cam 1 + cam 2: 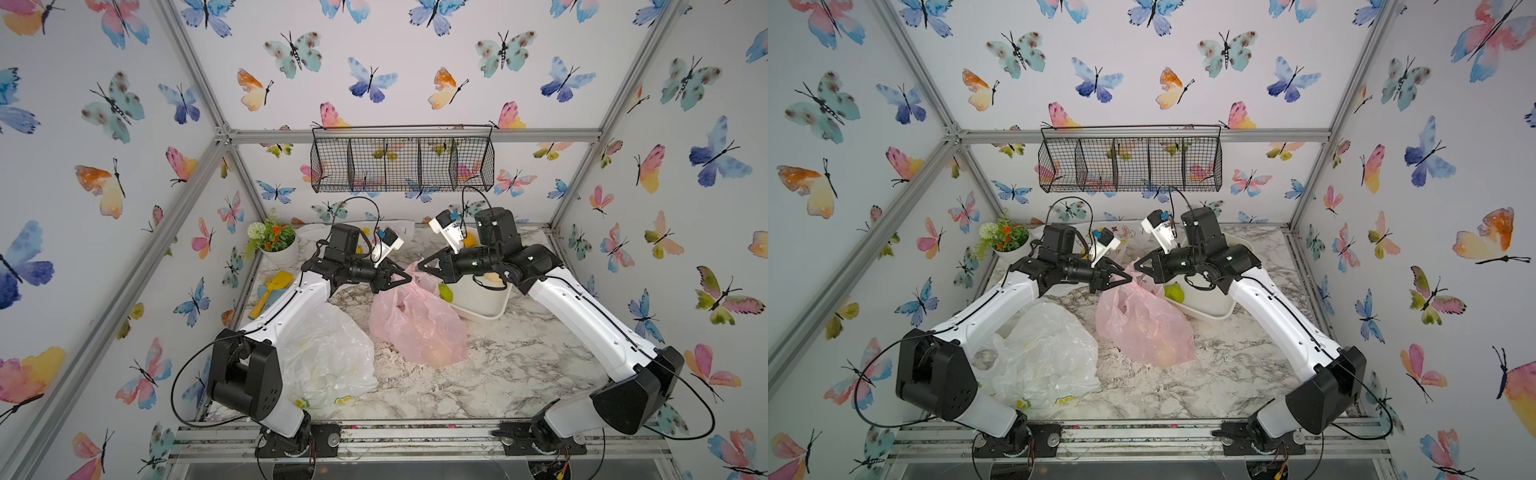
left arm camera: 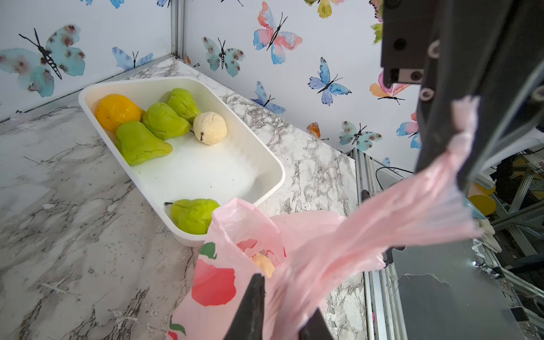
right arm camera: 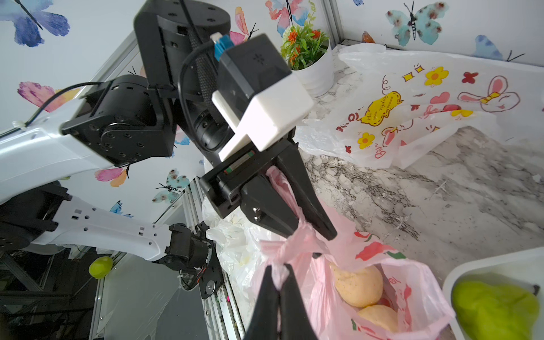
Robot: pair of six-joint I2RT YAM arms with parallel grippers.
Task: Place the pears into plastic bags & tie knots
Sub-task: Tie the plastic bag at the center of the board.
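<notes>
Two grippers, left gripper and right gripper, the left part open around and the right clamped on pink bag handles (cream pears inside), tabletop centre.

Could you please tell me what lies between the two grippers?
A short, bunched stretch of the pink bag's handle joins the left gripper and right gripper, the left part open around it and the right closed on it, shown in the right wrist view.
</notes>
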